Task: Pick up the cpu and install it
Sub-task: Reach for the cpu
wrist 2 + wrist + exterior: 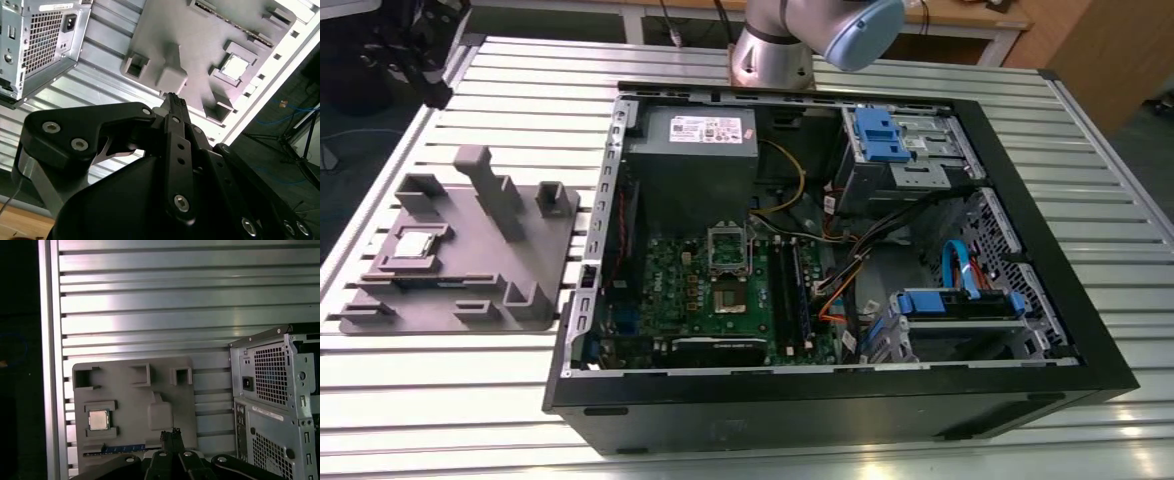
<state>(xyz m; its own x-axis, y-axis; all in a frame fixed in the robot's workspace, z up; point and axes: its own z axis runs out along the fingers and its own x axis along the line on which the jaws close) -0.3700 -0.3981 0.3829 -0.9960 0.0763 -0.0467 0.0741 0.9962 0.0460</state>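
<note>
The cpu [416,243] is a small silver square chip lying in a recess of the grey tray [460,300] on the exterior view's left. Both wrist views look down on the cpu [235,66] [98,420] in the tray [200,30] [132,405] from well above. My gripper [172,98] [170,434] hangs high over the tray, off to one side of the chip, with its black fingers pressed together and nothing between them. The silvery socket frame [727,250] sits on the green board [707,315] inside the open case.
The open black computer case [854,400] takes up the middle of the slatted metal table [480,420]. Inside are a grey power supply box [694,135], blue drive brackets [881,135] and loose cables [854,270]. The arm's base [767,55] stands behind the case.
</note>
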